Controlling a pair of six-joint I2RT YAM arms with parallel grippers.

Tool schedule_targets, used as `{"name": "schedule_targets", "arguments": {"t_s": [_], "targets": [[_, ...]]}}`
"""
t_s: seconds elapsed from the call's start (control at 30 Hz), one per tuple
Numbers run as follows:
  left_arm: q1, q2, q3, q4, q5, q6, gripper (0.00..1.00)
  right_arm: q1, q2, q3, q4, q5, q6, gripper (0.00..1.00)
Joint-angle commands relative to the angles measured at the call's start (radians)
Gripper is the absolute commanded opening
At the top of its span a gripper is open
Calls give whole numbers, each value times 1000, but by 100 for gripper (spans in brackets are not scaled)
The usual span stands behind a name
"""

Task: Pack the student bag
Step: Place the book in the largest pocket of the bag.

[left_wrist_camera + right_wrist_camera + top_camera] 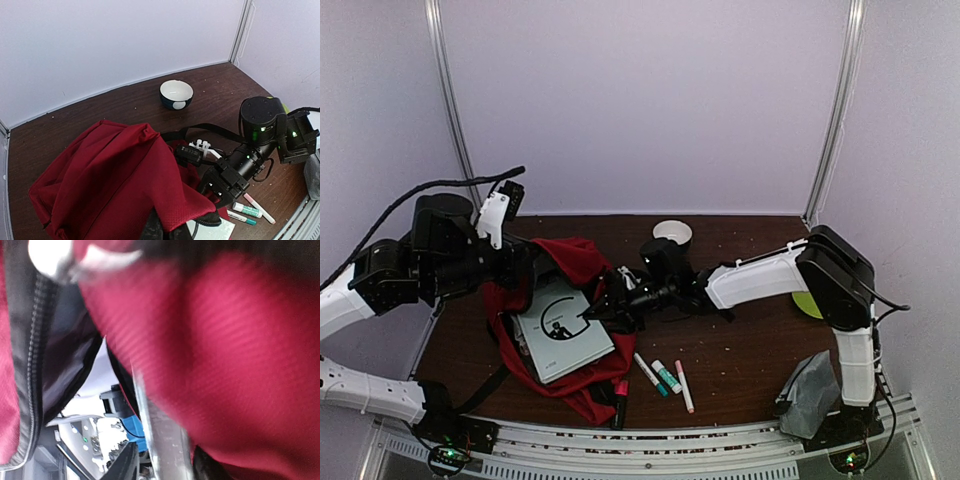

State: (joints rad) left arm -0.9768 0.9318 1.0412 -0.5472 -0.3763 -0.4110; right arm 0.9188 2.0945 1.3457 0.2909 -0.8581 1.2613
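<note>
Bag (575, 262) lies centre-left on the surface (750, 340). Left hand (156, 226) pinched tight on its red fabric; right hand (612, 305) at the mouth, jaws partly open. Risk: fabric slips, mouth collapses; right hand snags the strap (210, 129).

A robot lab cell. Plain white walls (640, 100) and metal corner posts (835, 110) box in a dark wooden bench (750, 350).

Dark wooden table (750, 345) bears the student bag (575, 255), a bowl (672, 232), markers (665, 377), a grey pouch (810, 390)
</note>
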Motion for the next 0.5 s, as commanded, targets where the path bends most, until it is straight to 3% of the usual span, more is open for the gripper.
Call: {"name": "schedule_targets", "arguments": {"t_s": [0.0, 0.13, 0.27, 0.33, 0.47], "targets": [[-1, -23, 6, 101, 14, -6, 0, -10, 20, 41, 73, 1, 54, 26], [-3, -5, 18, 99, 38, 1, 0, -12, 109, 138, 123, 4, 132, 14], [-9, 34, 51, 81, 78, 18, 0, -22, 166, 236, 142, 37, 169, 10], [-19, 53, 73, 67, 84, 29, 0, -22, 184, 269, 136, 47, 169, 12], [-34, 70, 90, 63, 79, 41, 0, -24, 187, 255, 53, 58, 120, 27]]}}
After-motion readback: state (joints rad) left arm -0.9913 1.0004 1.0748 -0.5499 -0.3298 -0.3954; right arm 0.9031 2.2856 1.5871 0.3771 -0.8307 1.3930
